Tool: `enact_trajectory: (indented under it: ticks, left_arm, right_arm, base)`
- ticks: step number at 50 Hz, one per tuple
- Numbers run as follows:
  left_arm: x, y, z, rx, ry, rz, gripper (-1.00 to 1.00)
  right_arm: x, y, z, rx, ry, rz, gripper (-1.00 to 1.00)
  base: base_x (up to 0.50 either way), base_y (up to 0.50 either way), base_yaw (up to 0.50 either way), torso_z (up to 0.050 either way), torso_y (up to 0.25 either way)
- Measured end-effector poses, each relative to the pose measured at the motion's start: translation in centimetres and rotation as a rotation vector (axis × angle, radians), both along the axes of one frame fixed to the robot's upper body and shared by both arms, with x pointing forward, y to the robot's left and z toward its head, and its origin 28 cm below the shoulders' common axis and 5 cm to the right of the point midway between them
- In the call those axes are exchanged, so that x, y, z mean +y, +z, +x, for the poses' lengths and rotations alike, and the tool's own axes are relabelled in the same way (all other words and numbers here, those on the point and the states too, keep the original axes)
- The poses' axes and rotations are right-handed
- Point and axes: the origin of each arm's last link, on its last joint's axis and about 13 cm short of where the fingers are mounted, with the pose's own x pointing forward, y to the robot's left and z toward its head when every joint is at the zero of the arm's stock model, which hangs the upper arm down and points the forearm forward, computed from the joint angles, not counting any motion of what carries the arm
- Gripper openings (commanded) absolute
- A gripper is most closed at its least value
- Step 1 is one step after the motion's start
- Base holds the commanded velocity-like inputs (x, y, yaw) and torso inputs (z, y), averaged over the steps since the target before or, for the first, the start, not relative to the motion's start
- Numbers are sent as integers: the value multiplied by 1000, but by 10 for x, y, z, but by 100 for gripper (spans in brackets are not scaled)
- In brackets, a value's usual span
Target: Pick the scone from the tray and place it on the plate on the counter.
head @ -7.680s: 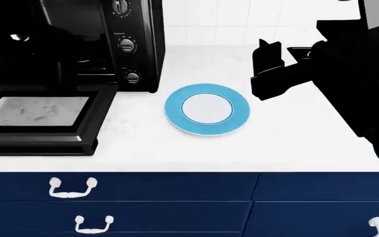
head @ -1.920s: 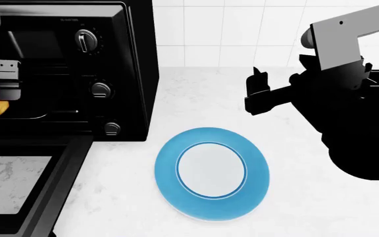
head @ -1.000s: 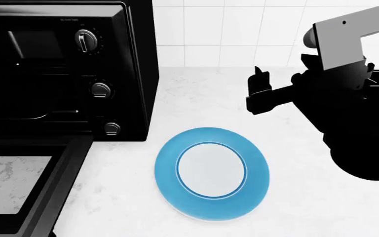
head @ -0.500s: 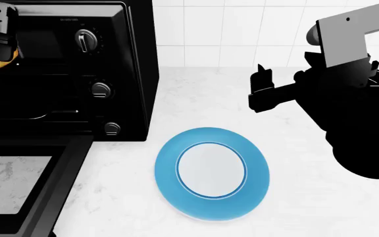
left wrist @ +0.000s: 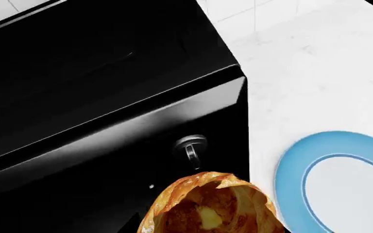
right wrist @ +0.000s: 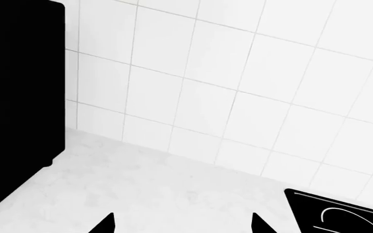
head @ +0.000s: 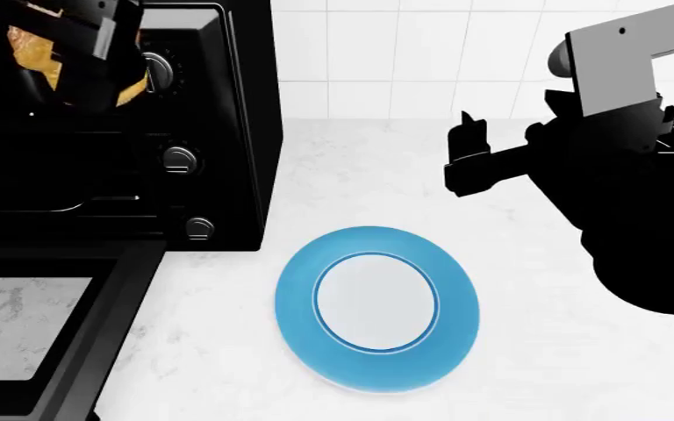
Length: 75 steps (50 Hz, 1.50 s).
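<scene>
My left gripper (head: pixel 80 48) is shut on the scone (head: pixel 31 46), a flaky golden-brown lump, and holds it high in front of the black toaster oven's (head: pixel 214 132) upper front. In the left wrist view the scone (left wrist: pixel 209 206) fills the space between the jaws, below the oven's knob (left wrist: pixel 192 145). The sky-blue-rimmed plate (head: pixel 302 307) lies bare on the white marble counter (head: pixel 349 167), to the right of and below the scone; its rim (left wrist: pixel 290 170) shows in the left wrist view. The tray cannot be told apart in the dark oven cavity. My right gripper (head: pixel 469 140) is open and empty above the counter, beyond the plate.
The oven's glass door flap (head: pixel 32 324) hangs open at the front left. A white tiled wall (right wrist: pixel 238 87) runs behind the counter. A black stovetop corner (right wrist: pixel 342 213) lies to the right. My right arm (head: pixel 630 219) covers the right side.
My left gripper has carried the scone out of the oven cavity, up and to the right, and now holds it before the oven's top knob. The right arm has barely moved.
</scene>
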Motion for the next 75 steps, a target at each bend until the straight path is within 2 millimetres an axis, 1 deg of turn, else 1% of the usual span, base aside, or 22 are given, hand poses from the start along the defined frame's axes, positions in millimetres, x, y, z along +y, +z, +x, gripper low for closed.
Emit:
enact_trajectory:
  ticks: [6, 12, 25, 41, 49, 57, 66, 75]
  left_arm:
    - [-13, 1, -8, -3, -89, 14, -100]
    - [-28, -4, -7, 2, -162, 34, -100]
    - [-60, -21, 11, 24, -272, 41, -100]
    - [-84, -42, 34, 61, -380, 11, -100]
    - [-93, -58, 45, 98, -416, -3, -100]
    - [-103, -82, 59, 159, -444, -7, -100]
    - [-114, -105, 66, 214, -486, 1, -100]
    - [-122, -123, 73, 240, -513, -5, -100]
  right_arm:
    - [0, 0, 0, -1, 0, 1, 100]
    - [0, 0, 1, -2, -1, 3, 100]
    - [0, 0, 3, -5, -10, 3, 100]
    - [-5, 4, 7, -19, -87, 11, 100]
    - [-7, 6, 7, -22, -98, 12, 100]
    - [-8, 5, 8, -23, -103, 13, 100]
    - [-9, 4, 9, -22, -105, 14, 100]
    - [-9, 3, 10, -21, -106, 12, 100]
  base:
    - [0, 0, 0, 0, 0]
    - [0, 0, 0, 0, 0]
    - [0, 0, 0, 0, 0]
    - [0, 0, 0, 0, 1]
    - [0, 0, 0, 0, 0]
    - [0, 0, 0, 0, 0]
    - [0, 0, 0, 0, 0]
    - [0, 0, 0, 0, 1]
